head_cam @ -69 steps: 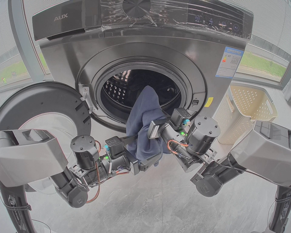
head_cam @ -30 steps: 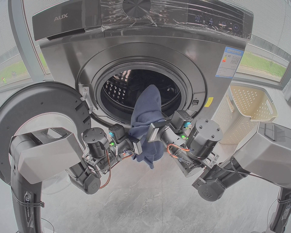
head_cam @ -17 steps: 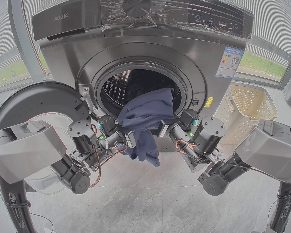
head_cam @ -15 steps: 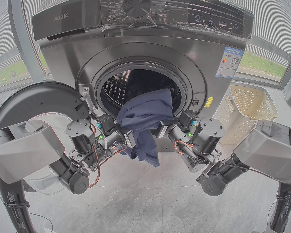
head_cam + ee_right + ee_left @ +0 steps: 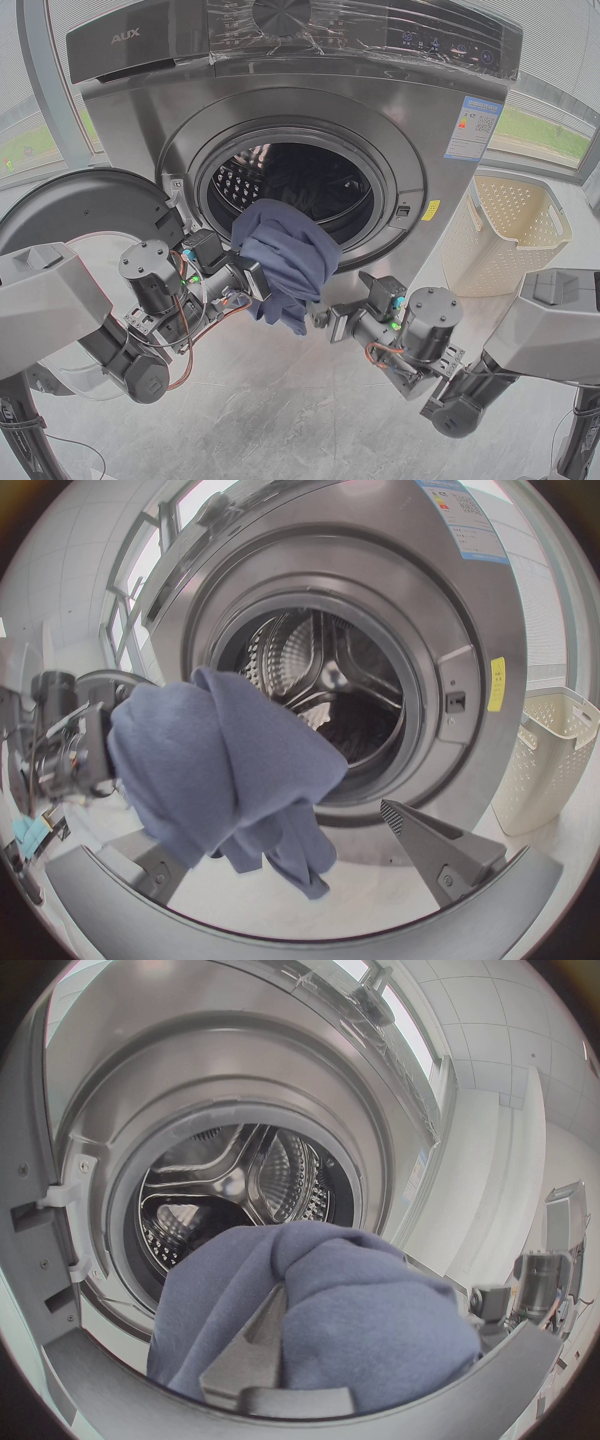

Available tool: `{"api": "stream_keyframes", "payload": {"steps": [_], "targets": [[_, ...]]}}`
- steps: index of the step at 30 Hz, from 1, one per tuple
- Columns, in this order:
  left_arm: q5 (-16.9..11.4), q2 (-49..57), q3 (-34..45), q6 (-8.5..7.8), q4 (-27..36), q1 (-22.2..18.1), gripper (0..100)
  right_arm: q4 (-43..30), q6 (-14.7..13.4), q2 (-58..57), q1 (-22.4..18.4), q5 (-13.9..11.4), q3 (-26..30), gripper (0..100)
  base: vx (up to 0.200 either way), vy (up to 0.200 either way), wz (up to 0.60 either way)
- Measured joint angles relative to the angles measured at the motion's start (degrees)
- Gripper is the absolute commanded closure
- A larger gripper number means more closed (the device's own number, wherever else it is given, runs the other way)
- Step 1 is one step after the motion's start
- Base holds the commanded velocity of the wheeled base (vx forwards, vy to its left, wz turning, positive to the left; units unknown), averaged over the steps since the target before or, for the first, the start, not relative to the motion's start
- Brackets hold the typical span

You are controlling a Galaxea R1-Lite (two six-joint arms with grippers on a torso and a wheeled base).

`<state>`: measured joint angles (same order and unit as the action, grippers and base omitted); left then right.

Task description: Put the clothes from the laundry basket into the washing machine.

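Note:
A dark blue garment (image 5: 286,253) hangs bunched over my left gripper (image 5: 270,275), just in front of the lower rim of the washing machine's open drum (image 5: 294,181). The left gripper (image 5: 312,1341) is shut on the cloth, with one finger (image 5: 259,1338) showing under the folds. A loose tail of the garment (image 5: 294,855) dangles below the door opening. My right gripper (image 5: 317,314) sits lower and to the right of the garment, open and empty. In the right wrist view its two fingers (image 5: 437,849) stand wide apart. Dark clothing lies inside the drum (image 5: 356,730).
The round machine door (image 5: 81,212) stands swung open at the left, behind my left arm. A cream laundry basket (image 5: 506,231) stands on the floor to the right of the machine. Grey tiled floor (image 5: 300,406) lies in front.
My right gripper has let go of the garment and dropped down and back from the door. The left gripper has carried the garment up and to the left, where it hangs from that gripper alone.

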<state>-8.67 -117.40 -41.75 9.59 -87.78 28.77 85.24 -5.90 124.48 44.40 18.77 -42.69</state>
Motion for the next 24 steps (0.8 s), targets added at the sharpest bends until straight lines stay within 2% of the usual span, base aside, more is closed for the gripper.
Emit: {"api": "stream_keyframes", "payload": {"steps": [7,13,18,21,24], "targets": [[0.49,4.55,6.45,0.56,-0.76,-0.28,100,0.21,0.33,-3.19,4.77,-0.93,15.1,0,0.0,0.0,0.0],[-0.02,9.57,15.13,0.61,-0.79,-0.39,100,0.27,0.18,-7.64,6.95,-0.55,23.93,0,0.0,0.0,0.0],[-0.37,12.8,19.02,0.01,-0.87,-0.52,100,0.62,-0.09,-10.84,3.84,0.02,26.51,0,0.0,0.0,0.0],[-0.55,14.01,20.24,-0.89,-0.87,-0.68,100,0.68,-0.15,-12.18,0.96,0.05,26.82,0,0.0,0.0,0.0],[-0.61,15.01,21.28,-3.13,-0.84,-1.05,100,0.76,-0.26,-13.02,-2.39,-0.2,27.12,0,0.0,0.0,0.0]]}}
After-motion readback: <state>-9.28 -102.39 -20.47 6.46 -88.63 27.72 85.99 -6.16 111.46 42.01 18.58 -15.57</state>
